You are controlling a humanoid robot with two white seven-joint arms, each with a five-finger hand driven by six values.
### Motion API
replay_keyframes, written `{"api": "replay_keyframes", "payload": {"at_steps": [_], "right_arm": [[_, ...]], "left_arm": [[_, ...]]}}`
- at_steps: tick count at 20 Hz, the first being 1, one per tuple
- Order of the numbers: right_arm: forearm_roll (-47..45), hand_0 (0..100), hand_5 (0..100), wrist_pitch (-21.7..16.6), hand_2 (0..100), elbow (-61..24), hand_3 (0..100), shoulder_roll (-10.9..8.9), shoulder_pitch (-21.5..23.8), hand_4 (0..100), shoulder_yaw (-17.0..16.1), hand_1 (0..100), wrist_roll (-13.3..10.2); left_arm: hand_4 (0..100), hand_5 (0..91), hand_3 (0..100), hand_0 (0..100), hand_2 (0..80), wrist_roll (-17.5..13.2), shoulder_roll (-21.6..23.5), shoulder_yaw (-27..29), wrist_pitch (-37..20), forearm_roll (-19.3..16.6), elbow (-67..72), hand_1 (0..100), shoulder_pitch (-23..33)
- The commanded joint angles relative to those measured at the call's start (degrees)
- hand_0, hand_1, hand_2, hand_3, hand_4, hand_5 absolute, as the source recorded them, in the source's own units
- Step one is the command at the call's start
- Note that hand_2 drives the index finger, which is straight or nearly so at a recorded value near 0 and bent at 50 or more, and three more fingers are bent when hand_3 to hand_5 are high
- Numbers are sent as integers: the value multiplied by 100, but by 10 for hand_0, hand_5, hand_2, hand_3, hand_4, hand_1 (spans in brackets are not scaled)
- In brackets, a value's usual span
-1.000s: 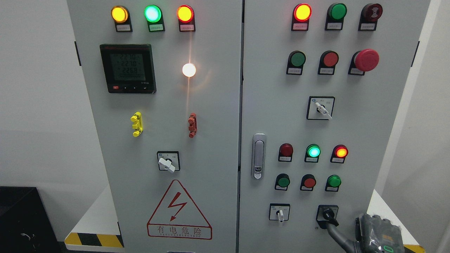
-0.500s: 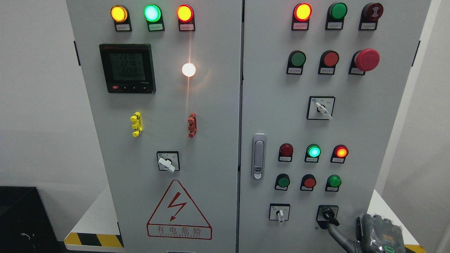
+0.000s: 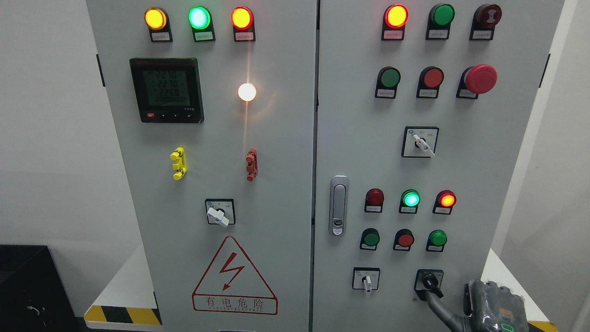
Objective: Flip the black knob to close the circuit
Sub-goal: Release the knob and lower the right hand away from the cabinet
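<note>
Right robot hand (image 3: 488, 306) sits just right of the black knob (image 3: 431, 281) – one dark finger (image 3: 438, 306) reaches up touching it, can't tell the grip though – knob's handle points down-right.

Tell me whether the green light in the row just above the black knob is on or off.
On. The green light glows bright, unlike the dark red lamp left of it.

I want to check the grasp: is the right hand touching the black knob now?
Touching. Head view: a dark finger of the right hand reaches the black knob with no gap.
</note>
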Motion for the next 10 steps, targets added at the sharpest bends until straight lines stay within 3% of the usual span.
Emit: {"api": "replay_keyframes", "payload": {"at_steps": [1,10], "right_arm": [[1,0,973,-17,933,41,1000,36,68,948,221,0,22],[-131,0,966,-25,926,-99,1000,45,271,942,467,0,-92]], "left_arm": [[0,0,0,120,0,-4,0,0,4,5,-176,556,132],[0,0,0,120,0,-4,0,0,4,4,-176,556,132]]}}
